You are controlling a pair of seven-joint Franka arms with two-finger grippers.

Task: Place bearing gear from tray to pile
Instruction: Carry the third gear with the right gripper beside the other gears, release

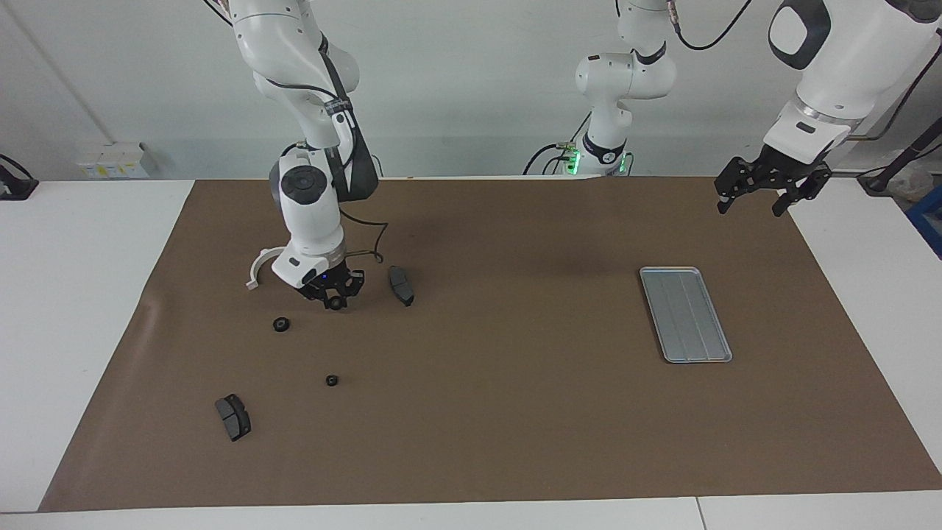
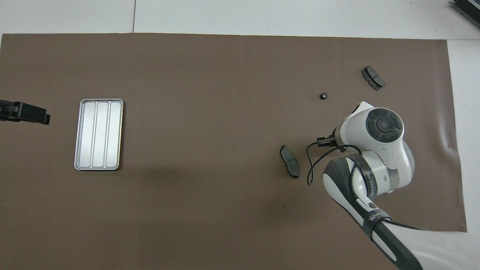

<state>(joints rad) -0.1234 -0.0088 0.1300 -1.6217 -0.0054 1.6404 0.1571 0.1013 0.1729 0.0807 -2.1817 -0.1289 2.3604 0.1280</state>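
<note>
The silver tray (image 1: 685,314) lies toward the left arm's end of the table with nothing in it; it also shows in the overhead view (image 2: 99,134). The pile lies toward the right arm's end: a white half-ring bracket (image 1: 263,263), two black gears (image 1: 280,324) (image 1: 332,380) and two dark brake pads (image 1: 233,417) (image 1: 401,285). My right gripper (image 1: 335,300) hangs low over the mat beside the bracket, shut on a small black bearing gear. In the overhead view the right arm hides that gripper and the bracket. My left gripper (image 1: 760,197) is open and waits, raised near the tray.
A brown mat (image 1: 515,442) covers the table between white margins. In the overhead view one brake pad (image 2: 289,161), the other brake pad (image 2: 372,77) and one gear (image 2: 323,96) show around the right arm. A cable loops off the right wrist.
</note>
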